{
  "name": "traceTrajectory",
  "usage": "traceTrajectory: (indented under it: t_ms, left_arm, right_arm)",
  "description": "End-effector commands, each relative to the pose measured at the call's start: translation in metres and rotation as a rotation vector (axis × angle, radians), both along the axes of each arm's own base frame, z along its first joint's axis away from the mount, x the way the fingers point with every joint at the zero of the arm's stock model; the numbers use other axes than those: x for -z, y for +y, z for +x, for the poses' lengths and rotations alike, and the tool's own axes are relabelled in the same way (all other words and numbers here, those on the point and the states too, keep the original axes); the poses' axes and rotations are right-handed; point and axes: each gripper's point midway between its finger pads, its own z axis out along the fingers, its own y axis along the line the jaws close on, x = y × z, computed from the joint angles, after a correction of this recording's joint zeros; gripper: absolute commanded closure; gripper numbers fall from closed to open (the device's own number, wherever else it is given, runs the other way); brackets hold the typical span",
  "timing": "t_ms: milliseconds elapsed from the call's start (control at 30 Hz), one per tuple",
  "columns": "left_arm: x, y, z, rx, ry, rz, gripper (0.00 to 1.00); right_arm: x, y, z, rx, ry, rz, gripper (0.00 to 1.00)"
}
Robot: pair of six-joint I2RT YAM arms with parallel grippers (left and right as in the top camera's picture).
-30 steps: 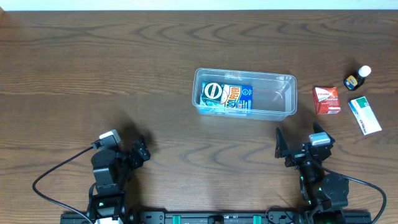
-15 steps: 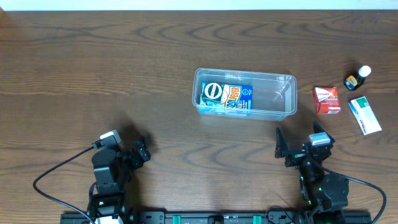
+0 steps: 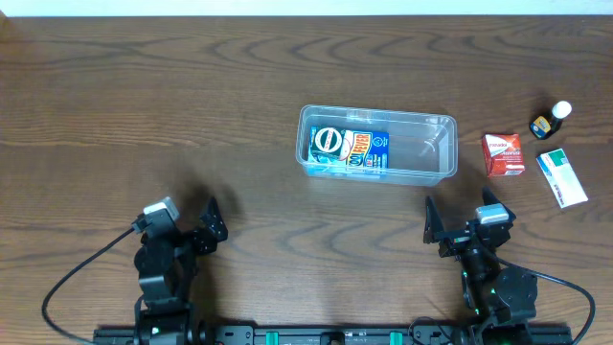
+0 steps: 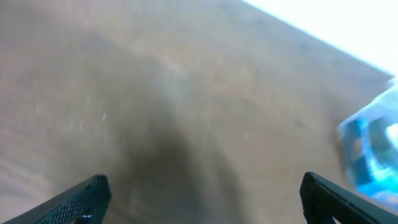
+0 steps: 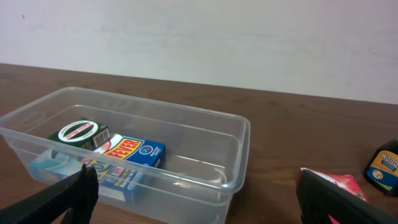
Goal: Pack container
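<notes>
The clear container (image 3: 378, 113) stands right of the table's centre. In its left half lie a blue box (image 3: 367, 151) and a small green box with a round white label (image 3: 327, 142); its right half holds nothing. My right gripper (image 3: 460, 213) is open near the front edge, just short of the container's right end, with nothing between its fingers. Its wrist view looks over the container's near rim (image 5: 244, 134) to the blue box (image 5: 134, 155) and the green one. Far off at the front left, my left gripper (image 3: 213, 222) is open and empty. Its wrist view is blurred and shows the container (image 4: 373, 149) at the right edge.
To the right of the container lie a red box (image 3: 503, 154), a white-and-green box (image 3: 562, 178) and a small dark bottle with a white cap (image 3: 551, 120). The red box (image 5: 339, 183) and the bottle (image 5: 385, 168) also show in the right wrist view.
The left arm has shifted a little to the left and turned, and its wrist view is blurred by the motion. The right arm and the objects have not moved.
</notes>
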Motion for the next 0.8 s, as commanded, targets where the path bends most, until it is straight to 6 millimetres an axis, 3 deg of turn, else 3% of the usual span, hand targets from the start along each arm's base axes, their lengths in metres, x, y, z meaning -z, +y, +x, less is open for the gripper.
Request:
traceTrajectory:
  t_ms: [0,200,433,767]
  left_arm:
    - [0.001,-0.008,-0.002,0.037,-0.033,0.026,0.02]
    - [-0.022,-0.037,-0.002,0.152,-0.139,0.026,0.02]
    - [-0.053,-0.041,-0.004,0.167,-0.276,0.026,0.02]
    - [-0.050,-0.041,-0.004,0.168,-0.262,0.026,0.02]
  right_arm:
    - [0.001,-0.003,0.000,0.010,-0.002,-0.011,0.01]
    - [0.001,-0.003,0.000,0.010,-0.002,-0.011,0.01]
    - [0.001,-0.003,0.000,0.010,-0.002,-0.011,0.01]
    - [0.001,-0.003,0.000,0.010,-0.002,-0.011,0.01]
